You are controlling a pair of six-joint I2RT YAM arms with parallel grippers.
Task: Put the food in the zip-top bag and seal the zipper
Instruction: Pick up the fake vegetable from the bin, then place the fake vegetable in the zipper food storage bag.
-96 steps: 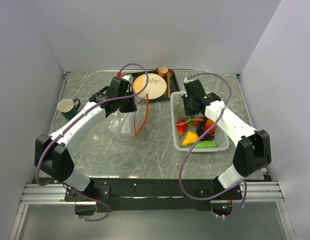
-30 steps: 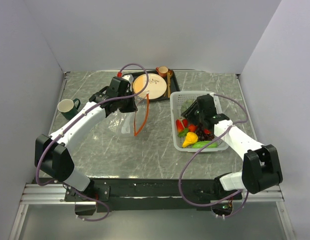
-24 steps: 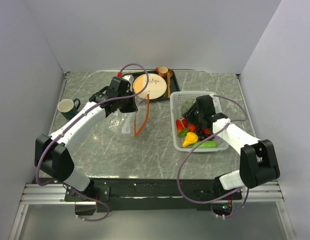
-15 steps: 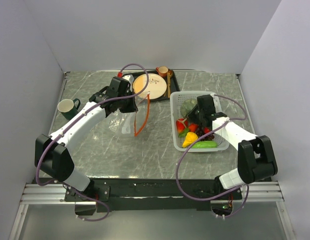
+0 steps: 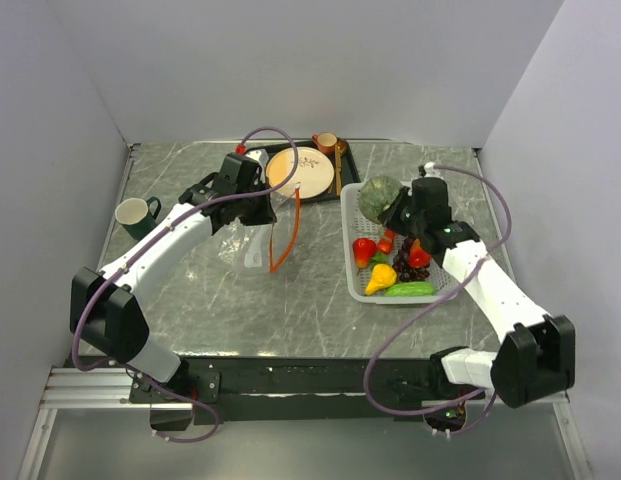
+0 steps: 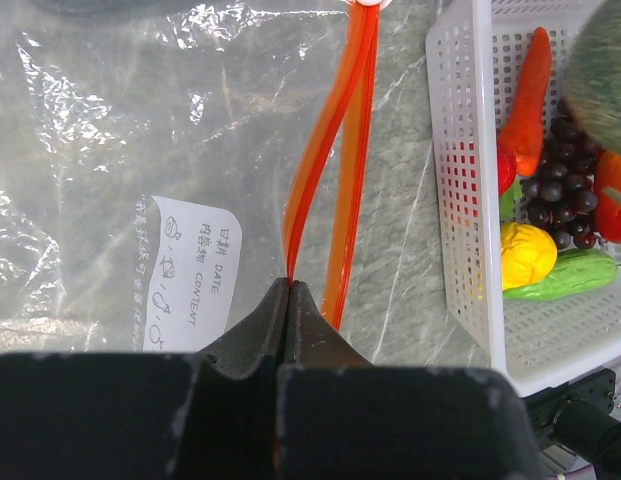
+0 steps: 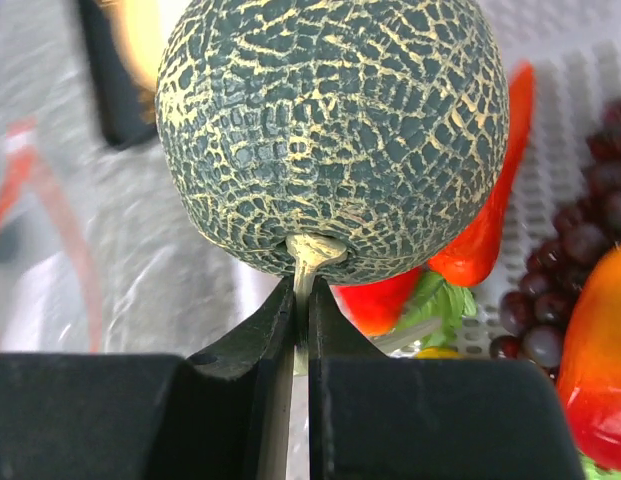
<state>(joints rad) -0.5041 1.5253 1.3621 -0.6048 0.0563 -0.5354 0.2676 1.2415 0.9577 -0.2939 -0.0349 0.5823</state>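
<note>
The right claw (image 7: pixel 300 292) pinches the green melon (image 7: pixel 330 130) by its stem above the white basket (image 6: pixel 452 150), while the left claw (image 6: pixel 289 292) clamps the zip-top bag's (image 6: pixel 140 130) orange-red zipper (image 6: pixel 335 130).

1. The left gripper (image 5: pixel 260 210) meets the clear zip-top bag (image 5: pixel 240 250) at its mouth, and the zipper (image 5: pixel 286 235) runs toward 6 o'clock.
2. At the bag's 3 o'clock, a white basket (image 5: pixel 348 275) holds a yellow pear (image 5: pixel 380 277), a cucumber (image 5: pixel 410 289), grapes (image 5: pixel 405 270) and red pieces (image 5: pixel 364 250).
3. The right gripper (image 5: pixel 395 208) holds the green melon (image 5: pixel 378 196) over the basket's 11 o'clock corner.
4. On the table (image 5: pixel 310 310), a green mug (image 5: pixel 135 215) stands at 9 o'clock and a plate (image 5: pixel 300 172) sits on a black tray (image 5: pixel 347 158) at 12.
</note>
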